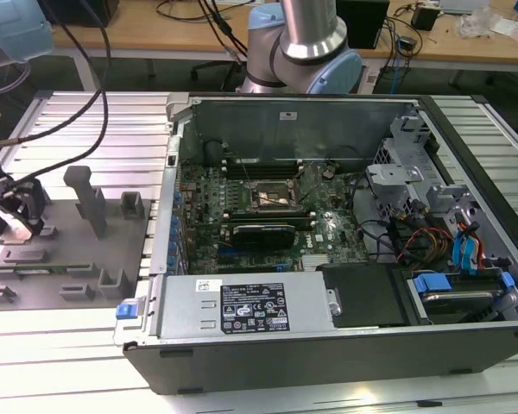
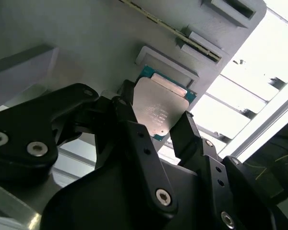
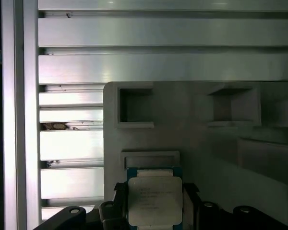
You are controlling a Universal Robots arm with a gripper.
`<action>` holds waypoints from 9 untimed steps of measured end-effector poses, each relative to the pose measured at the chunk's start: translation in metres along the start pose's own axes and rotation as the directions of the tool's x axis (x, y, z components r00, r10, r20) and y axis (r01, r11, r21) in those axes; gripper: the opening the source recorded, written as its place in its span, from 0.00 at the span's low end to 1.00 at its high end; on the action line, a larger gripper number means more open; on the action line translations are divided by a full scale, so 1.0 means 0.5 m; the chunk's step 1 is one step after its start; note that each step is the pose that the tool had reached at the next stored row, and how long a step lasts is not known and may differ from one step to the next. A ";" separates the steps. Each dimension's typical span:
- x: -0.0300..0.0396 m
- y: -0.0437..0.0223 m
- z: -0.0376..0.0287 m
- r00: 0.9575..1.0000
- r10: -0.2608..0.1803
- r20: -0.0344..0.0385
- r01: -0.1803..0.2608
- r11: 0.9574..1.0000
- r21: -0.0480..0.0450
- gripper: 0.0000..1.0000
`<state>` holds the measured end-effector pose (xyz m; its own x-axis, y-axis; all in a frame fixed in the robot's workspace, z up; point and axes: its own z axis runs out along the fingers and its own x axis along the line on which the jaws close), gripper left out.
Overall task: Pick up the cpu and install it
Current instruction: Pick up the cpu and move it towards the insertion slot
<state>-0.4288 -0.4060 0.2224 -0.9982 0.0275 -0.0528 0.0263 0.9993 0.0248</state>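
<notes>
cpu (image 2: 161, 108), flat square with a shiny silver lid and green rim, pinched edgewise between my gripper's (image 2: 156, 114) matte black fingers (image 2: 185, 136), over the grey plastic tray (image 1: 78, 248) at 9 o'clock from the metal case (image 1: 328, 349).

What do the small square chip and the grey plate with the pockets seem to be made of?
The cpu: the top looks like metal, silvery with a soft sheen that catches the light. The thin rim around it is green, likely circuit board. The grey plate: matte, evenly grey, with moulded-looking pockets and no glare, so probably plastic, though painted metal can't be ruled out.
</notes>
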 end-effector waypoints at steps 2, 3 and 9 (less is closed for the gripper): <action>0.000 0.000 -0.009 1.000 0.000 0.000 0.000 1.000 0.000 0.55; -0.001 0.000 -0.014 1.000 0.000 0.000 0.000 1.000 0.000 0.55; -0.002 0.001 -0.043 1.000 0.000 0.000 0.000 1.000 0.000 0.55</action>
<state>-0.4288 -0.4060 0.2439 -0.9982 0.0275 -0.0528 0.0263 0.9993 0.0247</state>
